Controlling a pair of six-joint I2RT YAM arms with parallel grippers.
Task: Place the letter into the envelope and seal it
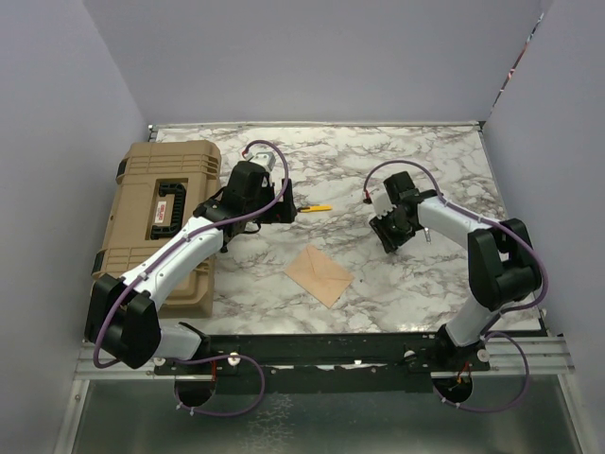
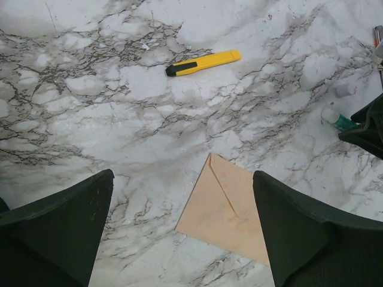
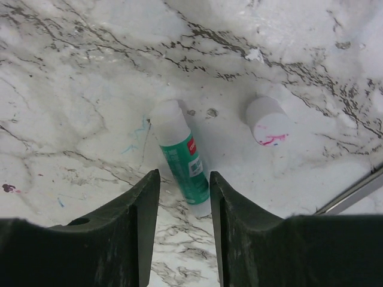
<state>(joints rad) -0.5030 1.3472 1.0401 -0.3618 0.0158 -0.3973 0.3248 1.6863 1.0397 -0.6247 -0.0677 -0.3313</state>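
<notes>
Tan envelope (image 1: pixel 319 274) flat on marble worktop (image 1: pixel 416 284), centre front, diagonal seams up. Left tool (image 2: pixel 182 176) spread wide, above envelope's far corner, no contact. Right tool (image 3: pixel 184 176) partly spread, straddling base end of green glue stick (image 3: pixel 179 155) lying on worktop; gap visible on one side, no pinch. White cap (image 3: pixel 267 121) near stick. Yellow cutter (image 2: pixel 203 63) beyond envelope. Tan case (image 1: pixel 170 208) far left.
</notes>
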